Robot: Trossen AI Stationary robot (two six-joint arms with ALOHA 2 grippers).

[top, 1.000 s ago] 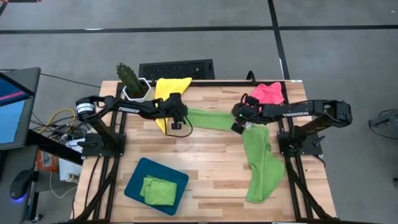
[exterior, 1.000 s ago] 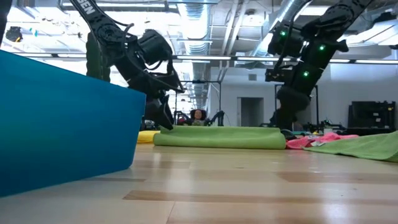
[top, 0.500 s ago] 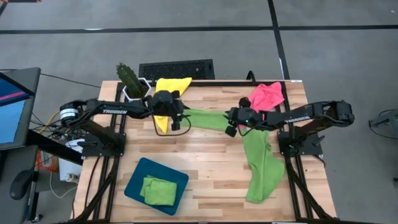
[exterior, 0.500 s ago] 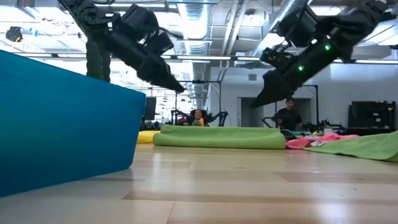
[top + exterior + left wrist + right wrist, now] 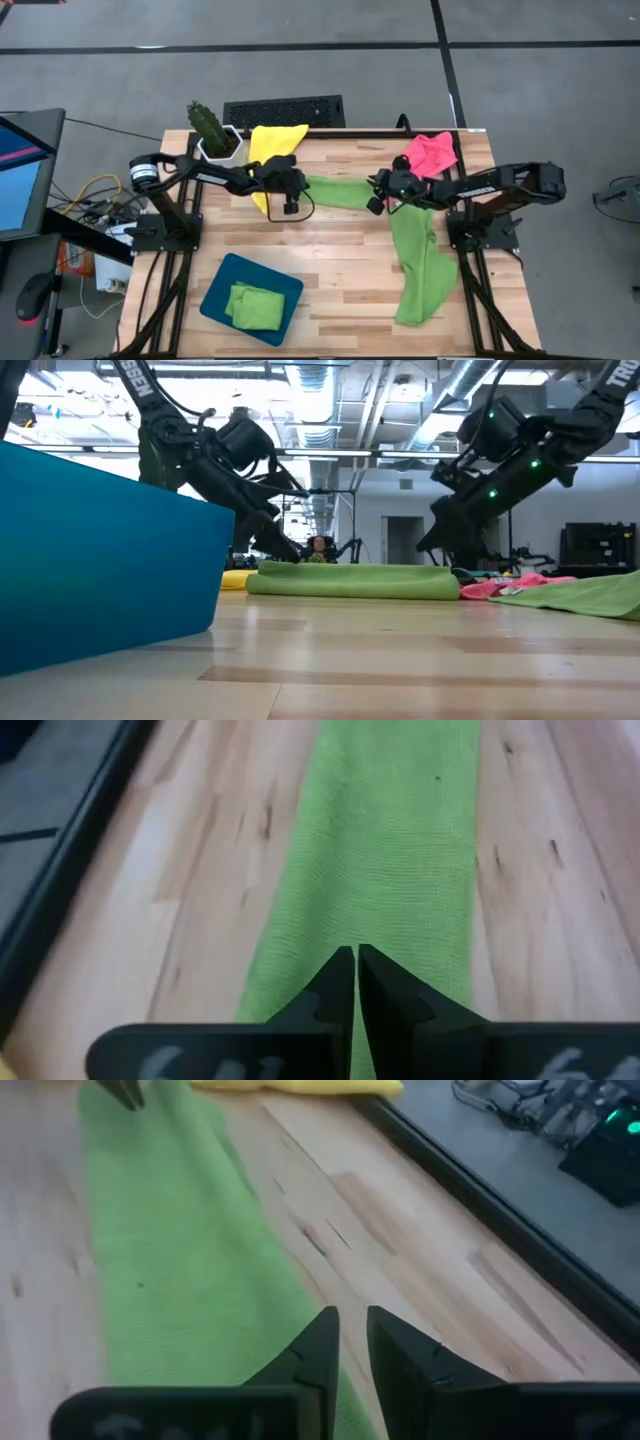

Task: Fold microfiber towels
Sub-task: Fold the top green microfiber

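Observation:
A lime green towel point(image 5: 340, 192) lies as a long narrow strip across the table's far middle point(image 5: 350, 580). My left gripper point(image 5: 355, 960) is shut, slanting down over the strip's left end point(image 5: 300, 186). My right gripper point(image 5: 352, 1325) stands open by a narrow gap, slanting down over the strip's right end point(image 5: 373, 200), near its long edge, with bare wood showing in the gap. A second green towel point(image 5: 418, 265) runs from beside that end toward the near right. A yellow towel point(image 5: 272, 148) and a pink one point(image 5: 432, 150) lie at the far edge. My left gripper's shut fingertips point(image 5: 292, 555) come slanting down from the table's left, pointing along the green strip at its left end point(image 5: 330, 980). I cannot tell whether they touch the cloth. No cloth shows between the fingers.
A dark teal tray point(image 5: 222, 285) with a folded green towel point(image 5: 252, 306) sits at the near left; its wall point(image 5: 100, 560) fills the low view's left. A potted cactus point(image 5: 210, 128) stands at the table's far left corner, and a keyboard point(image 5: 285, 110) lies beyond the far edge. Bare wood lies in the middle.
Both grippers have lifted off the ends of the green strip, tipped from pointing steeply down to a slant, then sunk again toward those ends. My left gripper drew back toward the table's left and returned. The strip has stayed in place.

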